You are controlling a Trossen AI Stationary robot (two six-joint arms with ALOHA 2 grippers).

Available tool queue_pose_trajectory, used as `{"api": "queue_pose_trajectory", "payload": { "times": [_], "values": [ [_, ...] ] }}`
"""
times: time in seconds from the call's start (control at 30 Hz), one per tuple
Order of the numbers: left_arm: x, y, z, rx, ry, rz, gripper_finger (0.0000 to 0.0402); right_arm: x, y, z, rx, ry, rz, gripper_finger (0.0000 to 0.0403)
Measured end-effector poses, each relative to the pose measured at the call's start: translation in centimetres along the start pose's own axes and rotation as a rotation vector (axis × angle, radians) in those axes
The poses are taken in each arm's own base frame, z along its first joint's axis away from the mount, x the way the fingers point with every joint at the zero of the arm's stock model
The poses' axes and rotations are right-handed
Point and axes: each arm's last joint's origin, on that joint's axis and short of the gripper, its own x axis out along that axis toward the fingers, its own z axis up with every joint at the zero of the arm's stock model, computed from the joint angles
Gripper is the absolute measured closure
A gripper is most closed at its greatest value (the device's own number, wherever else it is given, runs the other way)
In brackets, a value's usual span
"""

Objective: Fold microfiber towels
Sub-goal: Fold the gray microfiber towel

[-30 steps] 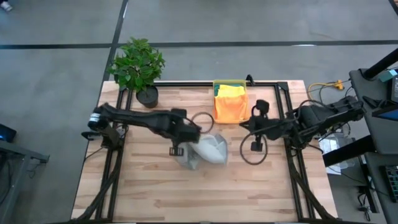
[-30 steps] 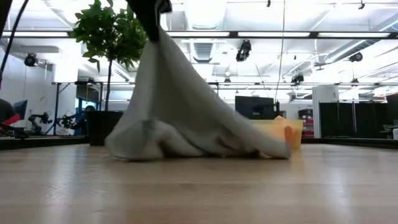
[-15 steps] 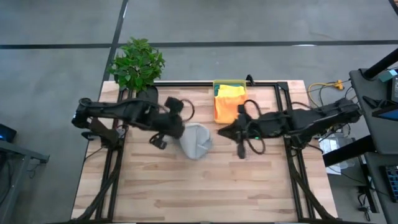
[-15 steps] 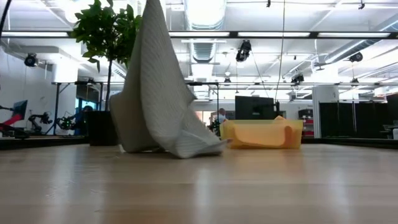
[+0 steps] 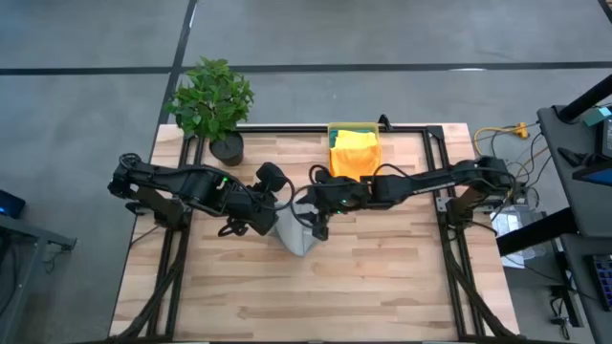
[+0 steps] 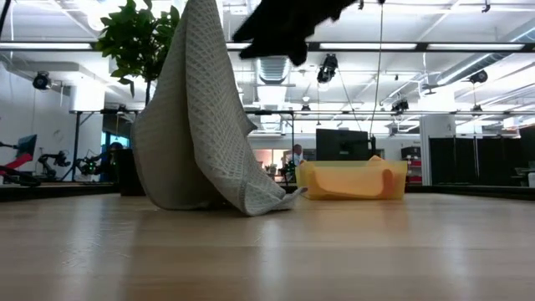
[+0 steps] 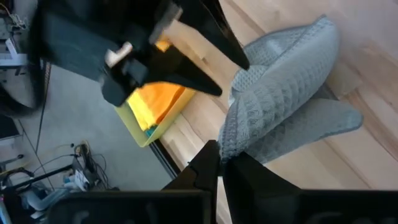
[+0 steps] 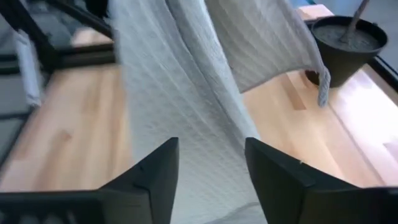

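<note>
A light grey microfiber towel (image 6: pixel 201 117) hangs in a tall drape from my left gripper (image 7: pixel 219 154), which is shut on its top. The towel's lower folds (image 6: pixel 242 199) rest on the wooden table (image 5: pixel 382 277). My right gripper (image 8: pixel 211 155) stands open right at the hanging cloth (image 8: pixel 180 93), reaching in from the table's right (image 5: pixel 312 220). I cannot tell whether its fingers touch the cloth. Yellow and orange towels (image 5: pixel 354 153) lie in the yellow bin (image 6: pixel 351 180) at the far edge. My left gripper pinches a bunched bit of the grey towel's top (image 7: pixel 229 144) between its two fingers; edge or fold, I cannot tell. The fingers slant down from the table's left. The towel hangs slack below them, its lower end (image 5: pixel 298 241) on the table.
A potted plant (image 5: pixel 212 100) stands at the far left corner, its black pot (image 8: pixel 345 43) beyond the towel. A black frame rail (image 5: pixel 287 127) runs along the far edge. Bare wood lies toward the near edge (image 5: pixel 306 296).
My left gripper has risen and rolled, drawing the grey towel from a broad low slope into a tall, steep drape; the towel's lower end has stayed on the table. My right gripper has swung from the table's right side toward the left and down, up to the towel.
</note>
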Motion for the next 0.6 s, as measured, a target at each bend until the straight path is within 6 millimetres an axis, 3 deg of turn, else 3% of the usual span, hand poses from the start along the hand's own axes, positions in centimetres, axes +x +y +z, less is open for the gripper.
{"api": "queue_pose_trajectory", "payload": {
  "times": [0.37, 0.6],
  "values": [
    [-0.1, -0.2, 0.1, 0.012, 0.003, -0.007, 0.0401, 4.1, -4.9, -1.9, -0.023, 0.103, 0.078, 0.0204],
    [-0.1, -0.3, 0.0, 0.015, 0.007, -0.011, 0.0401, 5.7, -5.4, -3.5, -0.021, 0.162, 0.193, 0.0222]
  ]
}}
